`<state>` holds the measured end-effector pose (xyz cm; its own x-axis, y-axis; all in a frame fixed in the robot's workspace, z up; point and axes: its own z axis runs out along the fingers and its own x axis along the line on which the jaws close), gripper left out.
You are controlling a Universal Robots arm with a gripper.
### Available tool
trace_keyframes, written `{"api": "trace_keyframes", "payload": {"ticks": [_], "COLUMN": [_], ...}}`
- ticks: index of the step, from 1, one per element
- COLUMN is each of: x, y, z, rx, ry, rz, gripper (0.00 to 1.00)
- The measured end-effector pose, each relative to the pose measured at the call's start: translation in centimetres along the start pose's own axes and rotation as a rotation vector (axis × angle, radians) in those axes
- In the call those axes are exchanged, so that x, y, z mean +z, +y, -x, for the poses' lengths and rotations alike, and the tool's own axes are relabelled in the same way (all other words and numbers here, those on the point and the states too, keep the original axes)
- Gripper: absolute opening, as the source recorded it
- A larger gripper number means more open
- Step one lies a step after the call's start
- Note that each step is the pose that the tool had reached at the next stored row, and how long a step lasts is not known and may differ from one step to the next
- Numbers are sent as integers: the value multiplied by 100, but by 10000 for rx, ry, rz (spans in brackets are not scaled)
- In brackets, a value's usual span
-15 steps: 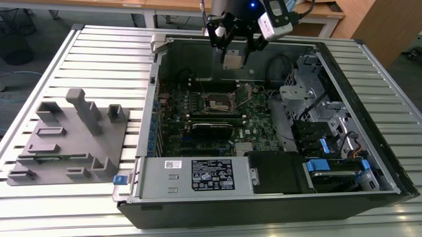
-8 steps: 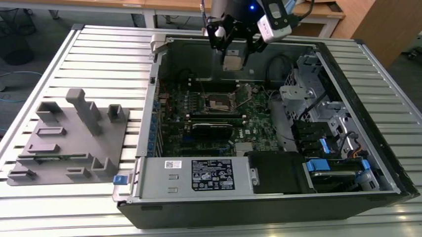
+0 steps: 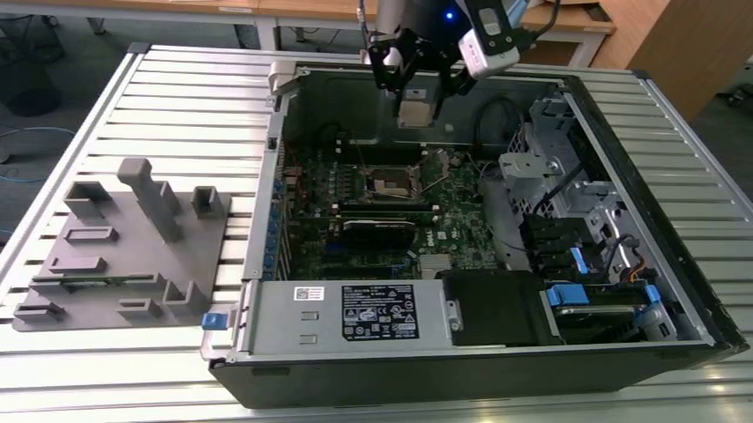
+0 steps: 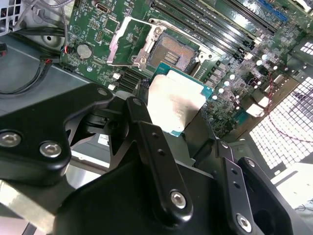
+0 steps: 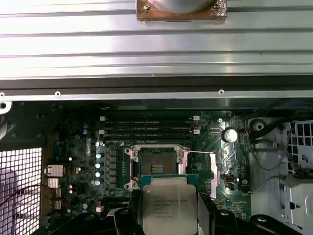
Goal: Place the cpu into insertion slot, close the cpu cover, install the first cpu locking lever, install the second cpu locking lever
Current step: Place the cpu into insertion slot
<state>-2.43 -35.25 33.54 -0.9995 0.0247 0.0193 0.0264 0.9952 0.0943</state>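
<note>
While the cpu point(image 3: 414, 113) hangs over the open case: it rides flat side up in the gripper point(image 3: 417, 97), clear of the motherboard point(image 3: 453, 220) and not seated.
Claw: I read it as clamped on two opposite edges of the chip, one black finger point(image 4: 142, 117) on each side in the second wrist view.
Insertion slot point(image 5: 157, 166): bare, its contact field exposed; in the first wrist view the chip overlaps the slot's near edge.
Cpu cover point(image 4: 116, 43): swung up off the slot and tilted away on its hinge side.
Risk, tilt: if I lower the chip skewed or off-centre, I judge a corner could land on the contacts and bend them.
Risk, slip: my grip is on thin edges alone, so a jolt could shift or drop the chip onto the board.
Risk, snag: a finger could catch the raised cover or the slot's silvery rim.
Edges: memory slots point(image 5: 149, 128) run just beside the slot on one side; the raised cover stands on another.
Open room: free space straight above the slot; the drive cage point(image 3: 553, 176) and cables crowd the exterior view's right, well apart from the slot.
</note>
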Motion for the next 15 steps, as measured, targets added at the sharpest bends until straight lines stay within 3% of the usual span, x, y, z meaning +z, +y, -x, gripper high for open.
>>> {"api": "trace_keyframes", "payload": {"ticks": [15], "x": [103], "y": [-10], "z": [2], "rx": [0], "ry": [1], "rz": [-2], "gripper": [54]}}
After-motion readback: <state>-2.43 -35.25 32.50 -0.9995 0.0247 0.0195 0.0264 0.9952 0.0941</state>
